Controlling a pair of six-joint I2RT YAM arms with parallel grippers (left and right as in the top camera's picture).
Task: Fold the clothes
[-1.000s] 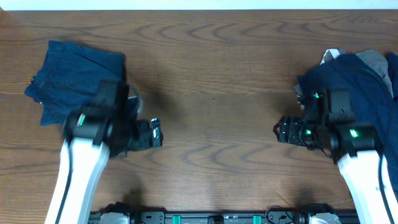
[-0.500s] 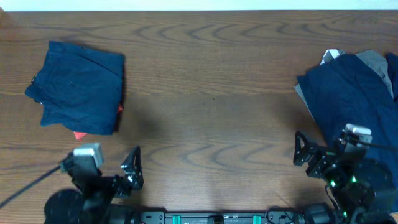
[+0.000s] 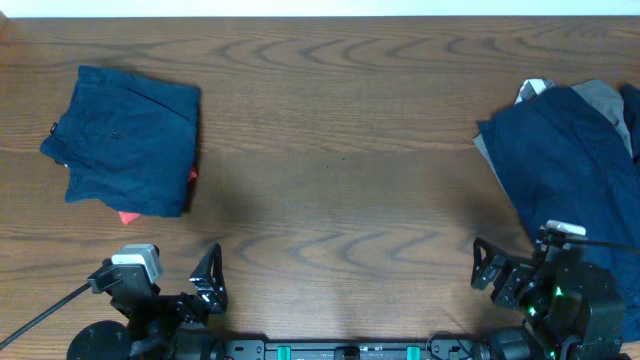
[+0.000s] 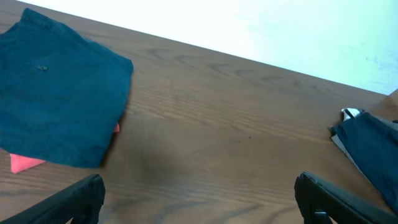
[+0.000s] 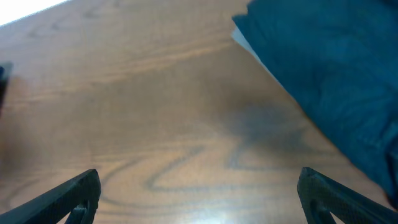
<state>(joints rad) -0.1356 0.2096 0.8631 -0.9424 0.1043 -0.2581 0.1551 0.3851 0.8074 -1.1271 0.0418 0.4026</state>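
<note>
A folded dark navy garment point(image 3: 125, 140) lies at the far left, with a red garment point(image 3: 127, 216) peeking out from under its front and right edges. It also shows in the left wrist view point(image 4: 56, 106). An unfolded pile lies at the right edge: dark navy fabric point(image 3: 565, 165) over a grey garment point(image 3: 600, 97). The navy pile shows in the right wrist view point(image 5: 329, 68). My left gripper point(image 3: 205, 285) is open and empty at the front edge, well away from the folded garment. My right gripper point(image 3: 490, 280) is open and empty at the front edge, just left of the pile.
The wooden table point(image 3: 340, 180) is bare between the two lots of clothes. A white wall strip runs along the table's far edge point(image 3: 320, 8). The arm bases stand at the front edge.
Both arms have drawn back from the clothes to the front edge. The left one has left the folded navy garment; the right one has left the pile. The clothes lie still.
</note>
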